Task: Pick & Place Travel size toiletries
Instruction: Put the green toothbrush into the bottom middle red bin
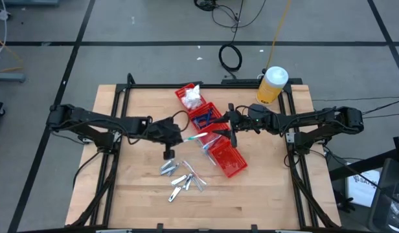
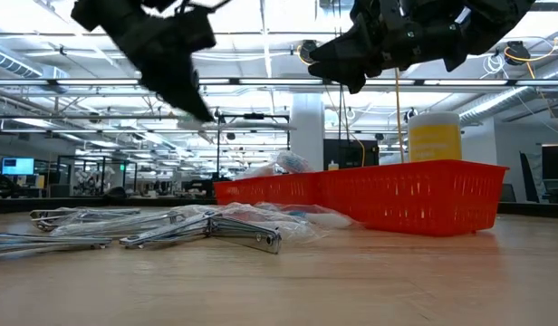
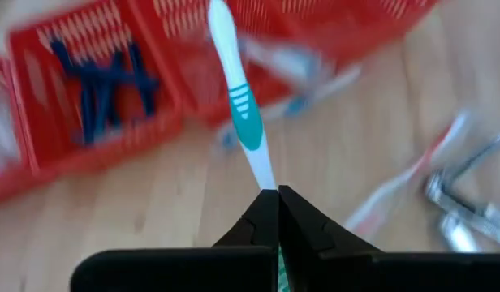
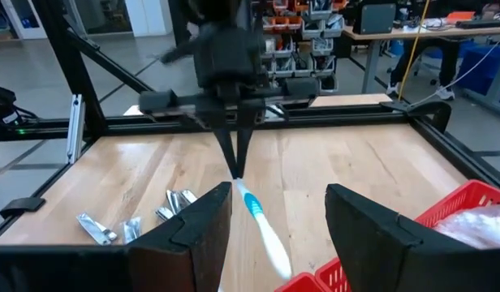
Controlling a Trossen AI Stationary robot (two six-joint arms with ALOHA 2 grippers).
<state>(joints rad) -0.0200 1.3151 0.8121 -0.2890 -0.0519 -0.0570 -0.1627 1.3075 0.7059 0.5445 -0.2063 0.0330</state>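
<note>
My left gripper [image 1: 173,136] hovers over the table's middle, shut on a white and teal toothbrush [image 1: 195,137] that points toward the table's right. My right gripper [image 1: 232,125] is open and faces it from the right, by the red bins; its wrist view shows the toothbrush [image 4: 262,223] between its spread fingers, untouched. Dark blue pieces [image 3: 104,77] lie in the middle bin [image 1: 206,116], and white packets [image 1: 192,96] in the far bin. Silvery pieces [image 1: 179,176] and clear-wrapped sticks [image 1: 188,169] lie flat on the table near the front. My left gripper pinches the toothbrush by its neck, near the bristles, between the two shut fingertips. The fingers lie along the brush, slanting down from the table's left. The brush is lifted clear of the table and sticks straight out beyond the fingers toward the bins.
Three red bins run in a slanting row from the far middle to the near right [image 1: 227,158]. A tall yellow bottle with a white cap [image 1: 272,84] stands at the far right corner. Bare wood lies at the table's left and along its near edge.
</note>
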